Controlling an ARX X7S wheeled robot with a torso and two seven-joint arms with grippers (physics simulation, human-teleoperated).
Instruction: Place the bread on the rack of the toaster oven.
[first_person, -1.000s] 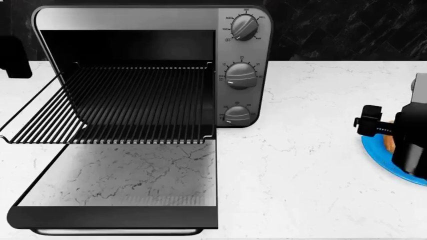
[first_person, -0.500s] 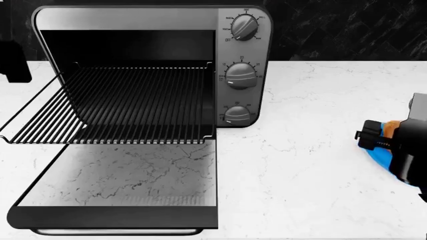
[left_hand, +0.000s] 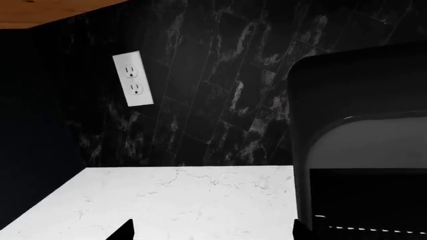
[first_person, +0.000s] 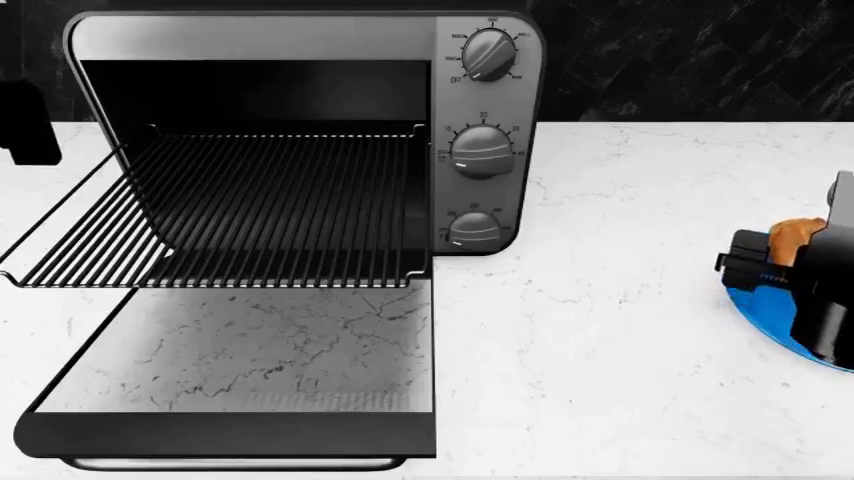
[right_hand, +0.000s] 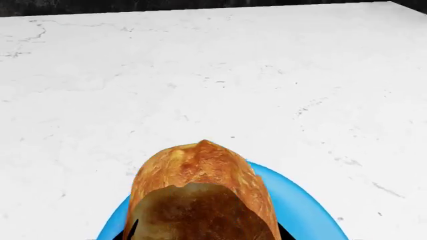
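Observation:
The bread (right_hand: 200, 190), a golden-brown crusty roll, sits between the jaws of my right gripper (right_hand: 207, 231), which is shut on it just above the blue plate (right_hand: 303, 207). In the head view the bread (first_person: 798, 234) and right gripper (first_person: 778, 256) are at the far right, over the plate (first_person: 763, 306). The toaster oven (first_person: 483, 150) stands at the left with its black wire rack (first_person: 254, 205) pulled out and bare. My left gripper (left_hand: 212, 232) is open and empty beside the oven's left side.
The oven door (first_person: 240, 350) lies dropped flat in front of the rack, with its handle at the counter's front. A white marble counter (first_person: 614, 340) runs between oven and plate. A dark tiled wall with a white outlet (left_hand: 133, 79) is behind.
My right gripper dropped onto the plate, closed round the bread, and has now risen slightly with it. The oven, rack and left arm have not moved.

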